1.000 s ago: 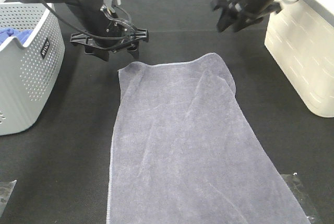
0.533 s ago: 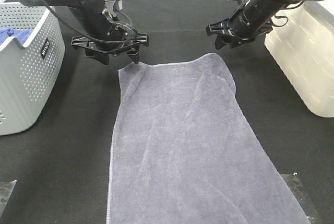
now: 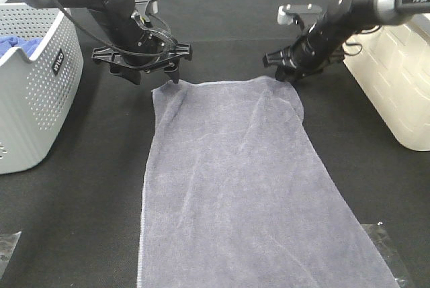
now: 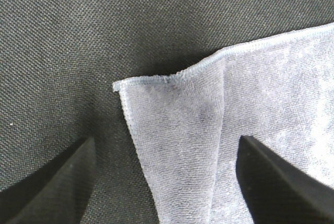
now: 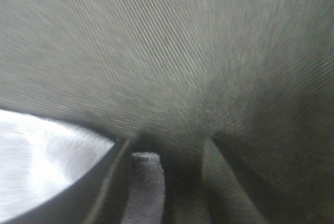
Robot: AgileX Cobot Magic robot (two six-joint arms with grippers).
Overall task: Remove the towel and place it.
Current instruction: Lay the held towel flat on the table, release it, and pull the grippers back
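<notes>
Towel, position: the towel lies flat and spread on the black table. It is mid-scene, between the grey basket at the left and the white bin at the right, and touches neither.
Towel, long axis: it runs near to far. The short far hem faces both arms, and the near end runs out of the overhead view.
Left gripper: the left gripper hangs just over the far-left corner. Its jaws are wide apart, one on each side of the corner, with nothing held.
Right gripper: the right gripper is low at the far-right corner. Its jaws are partly apart with a strip of towel edge between them and a gap beside it. It is not clamped, as far as the blurred wrist view shows.
Deciding relation: each far corner lies directly under its own gripper, so each arm is nearest its own corner and neither needs to cross.
Step in hand, judged: pinching both far corners for a two-arm lift.
Risk, judged: the left corner is slightly rucked, so a shallow bite may catch only the hem and slip.
Other contents: a blue cloth sits in the basket, apart from the towel.
</notes>
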